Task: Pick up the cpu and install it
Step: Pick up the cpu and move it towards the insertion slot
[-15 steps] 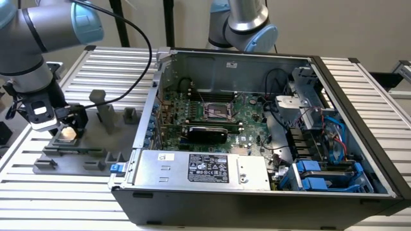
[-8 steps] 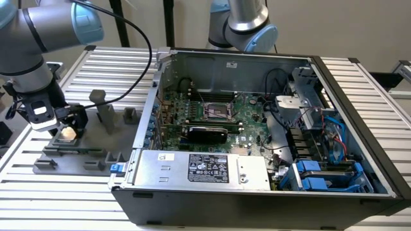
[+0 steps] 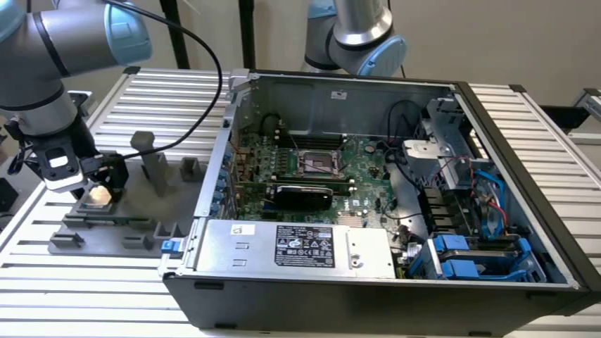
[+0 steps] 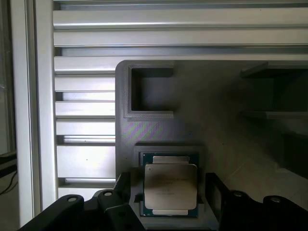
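I'm looking at a slatted metal surface (image 3: 84, 282) that carries everything. On the exterior view's right sits the open computer case (image 3: 376, 303), its side panel off, with the green motherboard (image 3: 362, 176) lying flat inside and the square socket frame (image 3: 319, 163) near the board's far middle. A silver power supply (image 3: 281, 246) lies along the case's near edge. My arm (image 3: 47, 77) comes down on the exterior view's left, well apart from the case, over the grey fixture (image 3: 103, 225) with its upright blocks and pockets. A second arm (image 3: 362, 35) stands behind the case at the far side.

The claw (image 3: 92, 182) is down low at the fixture's left end, released, jaws spread wide. In the wrist view its black fingers (image 4: 124, 190) flank the cpu (image 4: 170, 188), one on each side, with a visible gap between each finger and the chip. The cpu lies flat in its square recess in the fixture, silver top up, not gripped and not lifted
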Controlling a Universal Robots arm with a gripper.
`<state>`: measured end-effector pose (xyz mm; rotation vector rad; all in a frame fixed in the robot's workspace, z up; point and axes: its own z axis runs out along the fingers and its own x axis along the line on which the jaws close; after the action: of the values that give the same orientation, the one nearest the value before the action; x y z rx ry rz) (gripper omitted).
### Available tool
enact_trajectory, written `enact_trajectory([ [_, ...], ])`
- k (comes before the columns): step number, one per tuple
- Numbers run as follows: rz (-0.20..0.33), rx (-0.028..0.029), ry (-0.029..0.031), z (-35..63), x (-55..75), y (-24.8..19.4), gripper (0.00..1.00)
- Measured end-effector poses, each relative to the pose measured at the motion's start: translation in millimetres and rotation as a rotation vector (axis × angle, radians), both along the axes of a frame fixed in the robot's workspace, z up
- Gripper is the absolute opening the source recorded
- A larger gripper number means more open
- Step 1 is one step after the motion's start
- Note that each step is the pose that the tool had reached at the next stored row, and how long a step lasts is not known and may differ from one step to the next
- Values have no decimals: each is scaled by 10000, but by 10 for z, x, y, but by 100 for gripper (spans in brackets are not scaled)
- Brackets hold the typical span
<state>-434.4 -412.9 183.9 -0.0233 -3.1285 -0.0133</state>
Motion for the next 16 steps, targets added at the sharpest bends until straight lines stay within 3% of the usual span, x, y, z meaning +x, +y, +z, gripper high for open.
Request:
enact_trajectory([
  [6, 0, 0, -7, 0, 0, 0, 71],
  [7, 0, 0, -7, 0, 0, 0, 64],
  [16, 0, 0, -9, 0, 6, 0, 64],
])
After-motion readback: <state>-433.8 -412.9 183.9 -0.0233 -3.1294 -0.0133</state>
